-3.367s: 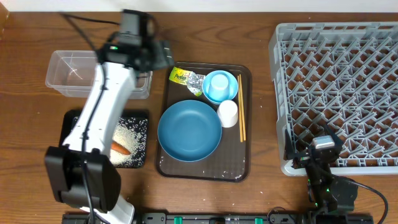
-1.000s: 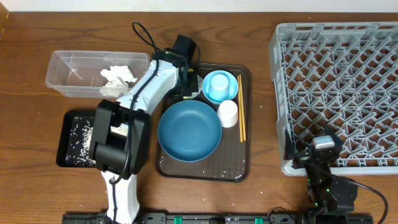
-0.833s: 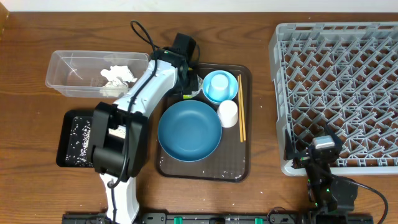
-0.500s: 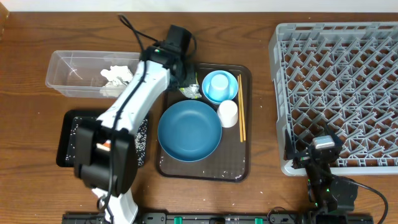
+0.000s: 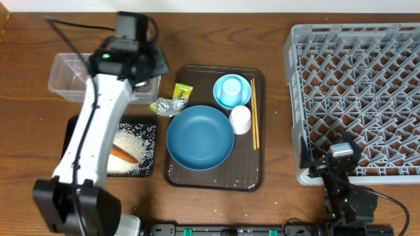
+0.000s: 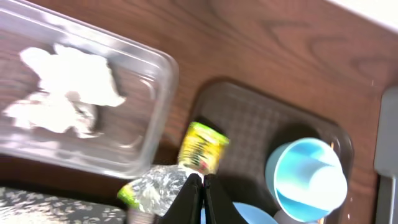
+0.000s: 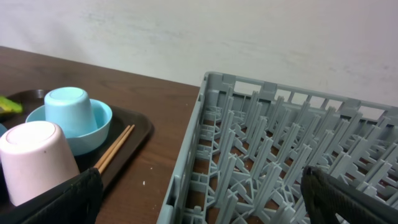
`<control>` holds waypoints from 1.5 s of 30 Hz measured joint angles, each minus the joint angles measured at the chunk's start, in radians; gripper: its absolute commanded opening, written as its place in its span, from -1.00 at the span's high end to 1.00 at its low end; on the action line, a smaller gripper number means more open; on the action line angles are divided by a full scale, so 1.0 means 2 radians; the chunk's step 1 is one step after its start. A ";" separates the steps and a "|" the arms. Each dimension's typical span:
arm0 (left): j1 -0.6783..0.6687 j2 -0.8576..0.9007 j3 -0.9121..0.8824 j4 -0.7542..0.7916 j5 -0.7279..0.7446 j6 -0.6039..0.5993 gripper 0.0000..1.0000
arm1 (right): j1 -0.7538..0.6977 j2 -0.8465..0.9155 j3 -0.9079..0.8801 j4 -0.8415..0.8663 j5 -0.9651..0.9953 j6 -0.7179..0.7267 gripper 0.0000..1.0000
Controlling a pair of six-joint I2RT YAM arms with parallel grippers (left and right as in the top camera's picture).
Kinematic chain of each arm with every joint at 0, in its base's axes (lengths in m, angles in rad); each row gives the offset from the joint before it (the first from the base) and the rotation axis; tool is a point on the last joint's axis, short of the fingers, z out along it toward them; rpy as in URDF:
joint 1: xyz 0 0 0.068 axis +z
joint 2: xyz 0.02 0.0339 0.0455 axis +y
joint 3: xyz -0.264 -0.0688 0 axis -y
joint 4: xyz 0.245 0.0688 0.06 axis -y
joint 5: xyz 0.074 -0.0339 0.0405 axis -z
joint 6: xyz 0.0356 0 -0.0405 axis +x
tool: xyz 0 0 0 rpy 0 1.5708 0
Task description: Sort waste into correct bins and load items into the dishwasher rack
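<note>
— What's different from half a second back?
— The left arm was reaching down at the far-left corner of the serving tray (image 5: 213,178). Now it has swung left, and the yellow-green wrapper (image 5: 172,99) has come with it. It's off its spot beside the light-blue bowl (image 5: 220,99) and sits over the tray's left rim, between the clear tub (image 5: 65,65) and the blue dish (image 5: 199,137).
— Held or dropped?
— Held, I'd judge. In the wrist view the left hand (image 6: 202,186) is drawn narrow, fingers nearly together, with the wrapper right at the tips. Overhead is smeared by motion, so the contact itself isn't sharp.
— What does that mean for the sorting?
— This looks like the last waste piece heading for the tub. The tissue (image 6: 65,84) already lies inside it, and the rice (image 5: 131,149) and carrot piece (image 5: 125,155) are in the black tray (image 5: 155,167). The dishes would come next.
— How's the arm set?
— It runs from the near edge of the desk (image 5: 275,39) up over the black tray, wrist above the tub's right end, fingers pointing toward the serving tray.
— And the other one?
— The right hand (image 5: 341,156) sits parked at the near-left corner of the rack (image 5: 357,98), fingers spread wide, holding nothing
</note>
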 measured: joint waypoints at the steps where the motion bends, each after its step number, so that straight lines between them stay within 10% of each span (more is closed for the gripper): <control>1: 0.006 -0.004 0.000 -0.001 0.000 0.000 0.88 | 0.000 0.000 0.000 0.000 0.000 0.000 -0.99; 45: 0.078 -0.040 0.000 0.028 0.000 -0.011 0.88 | 0.000 0.000 0.000 0.000 0.000 0.000 -0.99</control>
